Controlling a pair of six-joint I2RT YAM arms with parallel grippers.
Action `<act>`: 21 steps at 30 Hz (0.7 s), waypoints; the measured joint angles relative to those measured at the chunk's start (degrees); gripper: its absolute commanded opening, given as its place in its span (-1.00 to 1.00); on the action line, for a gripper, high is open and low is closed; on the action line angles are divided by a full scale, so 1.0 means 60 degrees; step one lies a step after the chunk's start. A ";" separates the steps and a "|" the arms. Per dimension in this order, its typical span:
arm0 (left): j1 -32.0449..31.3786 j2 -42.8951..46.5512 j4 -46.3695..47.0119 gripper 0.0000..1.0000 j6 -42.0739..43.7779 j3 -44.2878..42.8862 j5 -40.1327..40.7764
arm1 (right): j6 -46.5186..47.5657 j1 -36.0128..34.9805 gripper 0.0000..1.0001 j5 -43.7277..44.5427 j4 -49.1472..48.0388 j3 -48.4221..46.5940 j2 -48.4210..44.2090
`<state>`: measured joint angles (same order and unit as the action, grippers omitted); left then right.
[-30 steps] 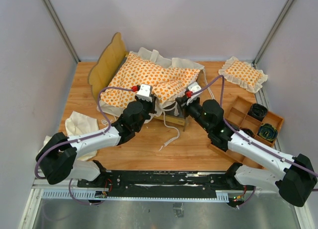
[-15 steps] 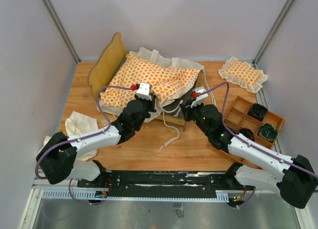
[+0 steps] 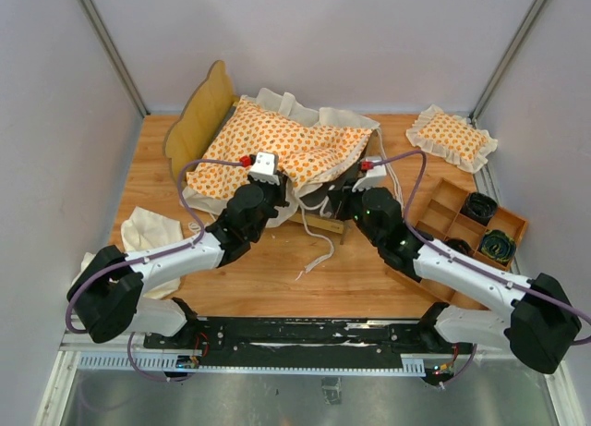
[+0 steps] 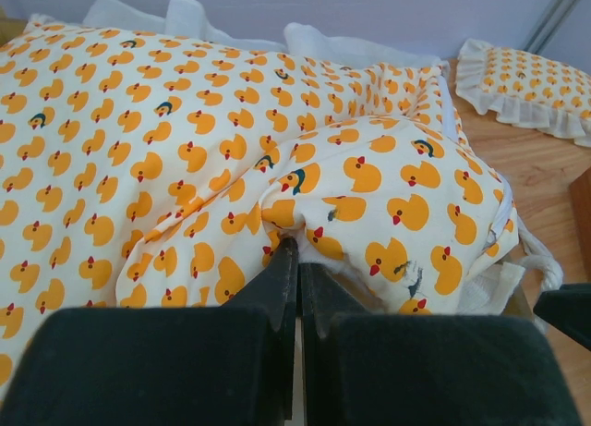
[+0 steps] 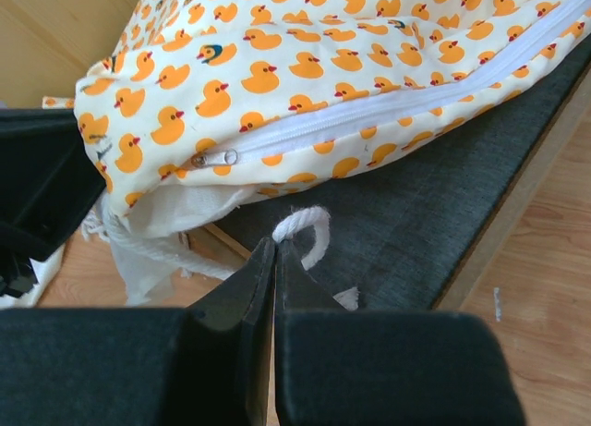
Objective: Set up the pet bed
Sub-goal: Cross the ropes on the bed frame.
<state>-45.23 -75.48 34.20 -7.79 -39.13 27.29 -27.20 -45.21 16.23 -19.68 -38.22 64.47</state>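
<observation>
The pet bed's light-wood frame, with its scalloped headboard (image 3: 201, 116), stands at the back left. Its duck-patterned cushion (image 3: 268, 139) lies rumpled across it. The left gripper (image 3: 280, 184) is at the cushion's near edge. In the left wrist view it (image 4: 297, 249) is shut on a fold of the cushion (image 4: 185, 121). The right gripper (image 3: 334, 202) is at the frame's near corner. In its wrist view it (image 5: 275, 244) is shut on a looped white tie string (image 5: 309, 221) above the grey fabric base (image 5: 443, 213), just below the cushion's zip (image 5: 369, 112).
A small ruffled duck-patterned pillow (image 3: 451, 135) lies at the back right. A wooden compartment tray (image 3: 441, 207) with dark items sits by the right arm. A cream cloth (image 3: 152, 232) lies at the left. A loose string (image 3: 319, 250) trails on the table in front of the frame.
The right gripper has moved down and turned, keeping hold of the tie string. The left gripper has stayed in place, holding the cushion fold.
</observation>
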 measured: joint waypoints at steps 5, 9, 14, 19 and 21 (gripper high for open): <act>0.0058 0.0000 0.0015 -0.99 -0.0098 0.0000 0.0004 | -0.0845 0.0000 -0.99 0.0226 0.0102 -0.0474 0.0237; 0.0131 0.0000 0.0117 -0.99 -0.0219 0.0004 0.0007 | -0.1523 0.0000 -0.99 0.0528 0.0124 -0.0419 0.0222; 0.0171 0.0000 0.0248 -0.99 -0.0291 0.0025 0.0004 | -0.2098 0.0000 -0.99 0.1024 0.0215 0.0113 0.0219; 0.0189 0.0000 0.0284 -1.00 -0.0328 0.0076 0.0000 | -0.2142 0.0000 -0.99 0.1949 0.0798 0.0248 0.0255; 0.0197 0.0000 0.0284 -0.99 -0.0342 0.0087 -0.0004 | -0.1865 0.0000 -0.99 0.2382 0.0834 0.0248 0.0353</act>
<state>-44.05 -75.48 35.90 -9.85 -38.61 27.27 -38.39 -45.21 30.52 -14.68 -36.73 66.59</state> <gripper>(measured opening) 0.011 0.009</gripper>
